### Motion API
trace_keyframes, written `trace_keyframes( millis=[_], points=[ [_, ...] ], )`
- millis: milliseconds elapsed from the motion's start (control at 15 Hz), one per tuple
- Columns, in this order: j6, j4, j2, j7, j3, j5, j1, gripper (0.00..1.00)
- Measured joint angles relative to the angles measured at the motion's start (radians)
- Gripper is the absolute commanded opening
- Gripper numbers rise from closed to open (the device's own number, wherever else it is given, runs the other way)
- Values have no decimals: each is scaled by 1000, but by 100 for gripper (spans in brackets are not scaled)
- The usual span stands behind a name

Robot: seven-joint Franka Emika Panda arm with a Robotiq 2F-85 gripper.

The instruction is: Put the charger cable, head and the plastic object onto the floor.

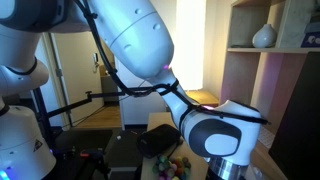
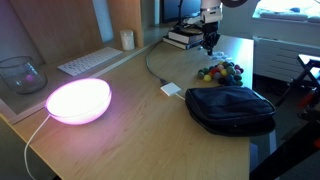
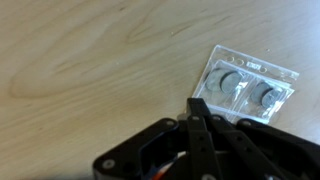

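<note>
Across the worktop (image 2: pixel 120 125), nothing has yet been put on the floor. Beyond the black pouch (image 2: pixel 230 108), the gripper (image 2: pixel 209 44) is held pressed together, apparently empty, near the clear plastic object (image 3: pixel 248 88). It should be spread, then lowered astride one thin edge. The head (image 2: pixel 172 89) and charger cable (image 2: pixel 150 68) are seen lying beside the pouch.

No text legible in any view. Wrist view: plastic object (image 3: pixel 246 86), clear and flat on the bench (image 3: pixel 90 60), carries a small white printed strip near its top edge, too blurred to read. Exterior view: keyboard (image 2: pixel 88 62) at the back of the bench, key legends too small to make out
</note>
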Motion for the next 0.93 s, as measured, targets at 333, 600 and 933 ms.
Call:
trace_keyframes(
  millis=[333,600,933],
  points=[
    [0,1,20,0,-3,0,-5,0],
    [-2,6,24,0,-3,0,-5,0],
    [-2,6,24,0,-3,-1,-5,0]
  ],
)
